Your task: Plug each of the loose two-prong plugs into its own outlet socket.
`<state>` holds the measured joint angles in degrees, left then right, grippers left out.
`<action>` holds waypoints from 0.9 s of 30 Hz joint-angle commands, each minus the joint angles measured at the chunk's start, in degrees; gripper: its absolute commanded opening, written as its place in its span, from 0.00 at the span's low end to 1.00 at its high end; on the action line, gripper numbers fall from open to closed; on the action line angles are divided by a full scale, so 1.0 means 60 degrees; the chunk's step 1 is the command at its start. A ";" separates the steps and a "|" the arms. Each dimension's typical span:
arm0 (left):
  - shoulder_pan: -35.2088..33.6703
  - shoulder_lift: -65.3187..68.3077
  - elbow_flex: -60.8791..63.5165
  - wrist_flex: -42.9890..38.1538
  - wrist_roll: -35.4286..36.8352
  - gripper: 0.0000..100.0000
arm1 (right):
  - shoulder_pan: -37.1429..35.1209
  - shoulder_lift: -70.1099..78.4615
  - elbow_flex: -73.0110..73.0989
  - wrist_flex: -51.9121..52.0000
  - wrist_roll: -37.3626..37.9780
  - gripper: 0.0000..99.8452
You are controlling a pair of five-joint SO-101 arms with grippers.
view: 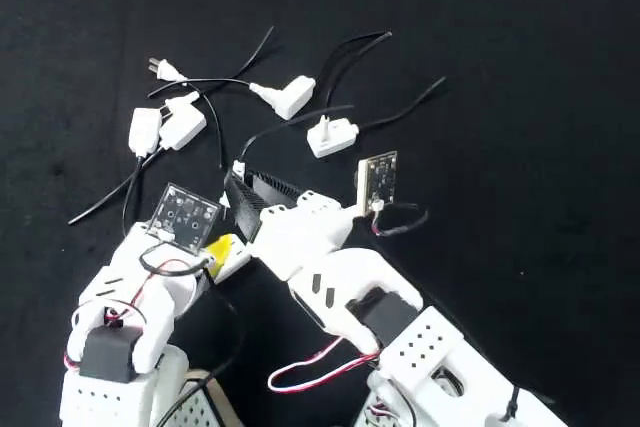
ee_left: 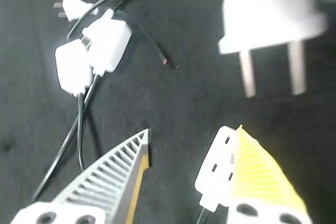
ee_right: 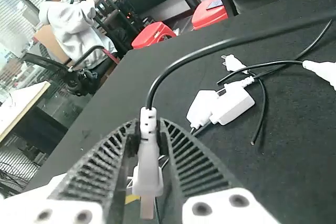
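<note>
Up close, plug (ee_right: 148, 166) in right hand (ee_right: 148, 126)

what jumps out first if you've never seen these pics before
The white two-prong plug, clamped by its body in the right gripper with its black cable arching away, catches the eye first. In the left wrist view its prongs hover near a white outlet socket lying against the yellow finger of the open left gripper. Beyond them, a tangle of white plugs and sockets on black cables lies scattered over the black table.
</note>
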<state>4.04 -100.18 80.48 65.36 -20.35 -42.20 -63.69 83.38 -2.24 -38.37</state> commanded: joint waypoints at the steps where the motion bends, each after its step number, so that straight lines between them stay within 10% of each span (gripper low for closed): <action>1: 0.0330 -0.0073 -0.0872 -0.0132 0.0103 0.25 | 0.0059 0.0066 -0.0125 -0.0205 -0.0117 0.01; 18: 0.0242 -0.0703 -0.1253 -0.0220 0.0938 0.25 | -0.0513 -0.0007 -0.0066 0.0777 -0.0044 0.01; 27: 0.0051 -0.0703 -0.0857 -0.0571 0.0908 0.25 | -0.0513 -0.0007 -0.2088 0.5011 -0.0044 0.01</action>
<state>5.80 -103.87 76.35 65.01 -15.25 -44.04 -64.31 77.41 15.60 -38.81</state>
